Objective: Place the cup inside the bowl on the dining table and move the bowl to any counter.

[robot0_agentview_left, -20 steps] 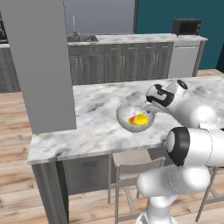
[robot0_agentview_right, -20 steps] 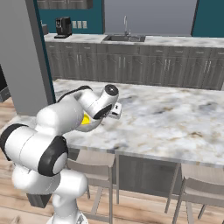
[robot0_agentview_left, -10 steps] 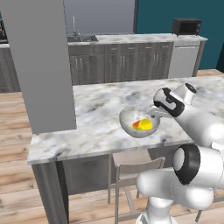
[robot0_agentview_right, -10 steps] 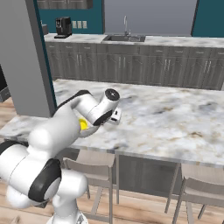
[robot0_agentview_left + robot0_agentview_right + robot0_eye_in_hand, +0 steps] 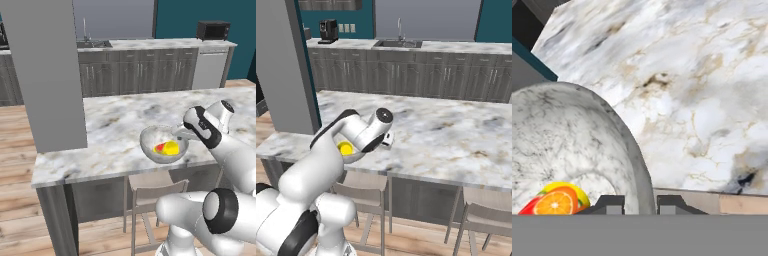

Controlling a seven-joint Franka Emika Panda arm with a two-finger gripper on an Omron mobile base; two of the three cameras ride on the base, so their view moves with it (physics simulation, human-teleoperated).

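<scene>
Gripper: the two-finger gripper (image 5: 639, 204) on the white Franka arm pinches the rim of the round, deep, speckled grey-white glossy bowl (image 5: 572, 145); the hand view shows one dark fingertip inside the wall and one outside, with the rim between them.
Bowl: it sits near the front edge of the dining table (image 5: 120, 125), a large island with a white-grey veined marble slab top; in the left base view the bowl (image 5: 162, 145) looks tilted, its far rim higher than its near rim, and whether its base touches the slab I cannot tell.
Cup: the small yellow cup with a red part (image 5: 167, 148) lies inside the bowl, against its bottom; in the hand view its face shows an orange-slice pattern (image 5: 558, 198).
Left base view: it gives the bowl's open mouth and the cup's red and yellow sides together, with the gripper (image 5: 181, 133) at the bowl's right rim.
Right base view: the arm's wrist covers most of the bowl, leaving a yellow patch of the cup (image 5: 346, 148) and a sliver of grey wall beneath it.
Nearby: a pale stool seat (image 5: 150, 185) stands under the table edge just below the bowl; a broad grey pillar (image 5: 47, 75) rises at the table's left end.
Beyond: the long marble counter over dark grey cabinets with silver handles (image 5: 145, 45) runs along the back wall, well apart from the table, carrying a sink with a faucet (image 5: 399, 40), a black coffee machine (image 5: 328, 31) and a dark microwave (image 5: 213, 30).
</scene>
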